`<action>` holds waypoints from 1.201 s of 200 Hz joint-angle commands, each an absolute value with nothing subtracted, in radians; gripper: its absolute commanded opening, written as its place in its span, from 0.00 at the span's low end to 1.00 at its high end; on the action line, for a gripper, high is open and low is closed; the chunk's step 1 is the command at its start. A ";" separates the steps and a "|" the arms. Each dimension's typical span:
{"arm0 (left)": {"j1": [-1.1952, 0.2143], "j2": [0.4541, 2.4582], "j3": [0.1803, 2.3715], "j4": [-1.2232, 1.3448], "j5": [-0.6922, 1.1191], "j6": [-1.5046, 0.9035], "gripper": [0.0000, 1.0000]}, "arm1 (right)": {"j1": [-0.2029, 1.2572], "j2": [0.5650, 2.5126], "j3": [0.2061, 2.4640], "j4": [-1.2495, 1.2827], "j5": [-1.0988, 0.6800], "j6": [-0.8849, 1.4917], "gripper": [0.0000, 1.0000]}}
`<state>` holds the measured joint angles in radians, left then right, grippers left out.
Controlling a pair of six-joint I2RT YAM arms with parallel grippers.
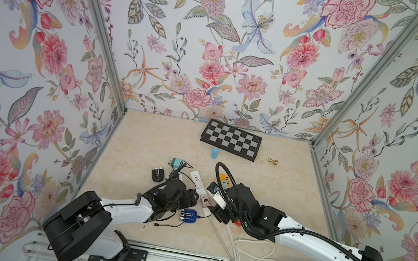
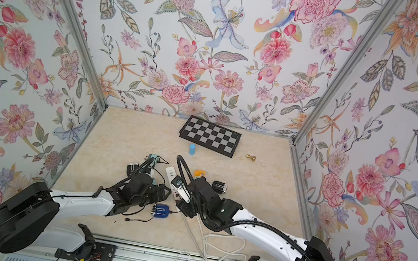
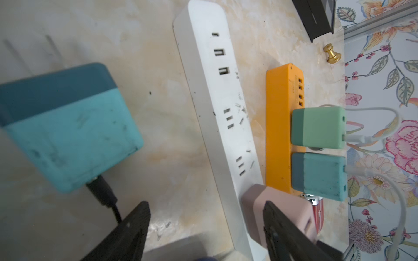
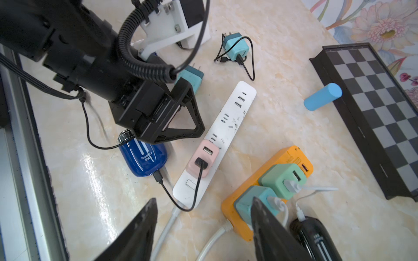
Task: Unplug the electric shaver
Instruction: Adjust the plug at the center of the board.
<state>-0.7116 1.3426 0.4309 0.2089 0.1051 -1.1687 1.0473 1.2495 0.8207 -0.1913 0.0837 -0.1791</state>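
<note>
Blue shaver (image 4: 144,158) lay at near side, just left of white power strip (image 4: 228,122). Black cord (image 4: 199,180) ran from it to pink plug (image 4: 203,158), plugged in strip. Left gripper (image 3: 207,203) was wide open, empty, one finger (image 3: 282,226) by pink plug. Right gripper (image 4: 203,201) was open, empty, near orange strip (image 4: 285,153).

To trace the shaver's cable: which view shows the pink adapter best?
The right wrist view: the pink adapter shows whole on the power strip, black cable plugged in. The left wrist view has it half behind the left gripper; in both top views arms nearly cover it.
</note>
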 commanded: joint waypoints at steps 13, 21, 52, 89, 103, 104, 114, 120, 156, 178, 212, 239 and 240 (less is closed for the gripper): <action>-0.681 1.317 0.382 0.075 0.071 -1.100 0.81 | 1.096 1.258 0.786 -0.143 0.064 -0.234 0.66; -0.677 1.304 0.376 0.060 0.065 -1.095 0.81 | 1.108 1.258 0.777 -0.131 0.045 -0.246 0.66; -0.663 1.190 0.371 -0.003 -0.006 -1.099 0.83 | 1.130 1.278 0.740 -0.075 -0.040 -0.283 0.67; -0.647 1.039 0.349 0.014 -0.035 -1.140 0.86 | 1.138 1.360 0.727 -0.018 -0.129 -0.365 0.70; -0.647 0.999 0.350 0.012 -0.033 -1.160 0.86 | 1.140 1.404 0.742 -0.013 -0.160 -0.396 0.71; -0.646 0.997 0.350 0.012 -0.033 -1.161 0.86 | 1.140 1.408 0.744 -0.013 -0.162 -0.398 0.71; -0.646 0.972 0.355 0.005 -0.031 -1.170 0.86 | 1.140 1.439 0.759 -0.012 -0.187 -0.413 0.72; -0.646 0.960 0.358 0.000 -0.028 -1.173 0.86 | 1.140 1.459 0.767 -0.009 -0.202 -0.426 0.72; -0.632 0.895 0.339 -0.003 -0.021 -1.192 0.87 | 1.142 1.571 0.845 0.002 -0.238 -0.447 0.74; -0.614 0.866 0.309 0.020 0.012 -1.212 0.87 | 1.152 1.622 0.899 -0.011 -0.204 -0.426 0.76; -0.615 0.801 0.296 -0.010 0.033 -1.250 0.87 | 1.172 1.669 0.947 -0.028 -0.157 -0.424 0.77; -0.615 0.709 0.254 -0.009 0.007 -1.300 0.87 | 1.164 1.680 0.928 -0.024 -0.157 -0.437 0.78; -0.615 0.707 0.253 -0.010 0.006 -1.303 0.87 | 1.163 1.679 0.926 -0.023 -0.158 -0.438 0.78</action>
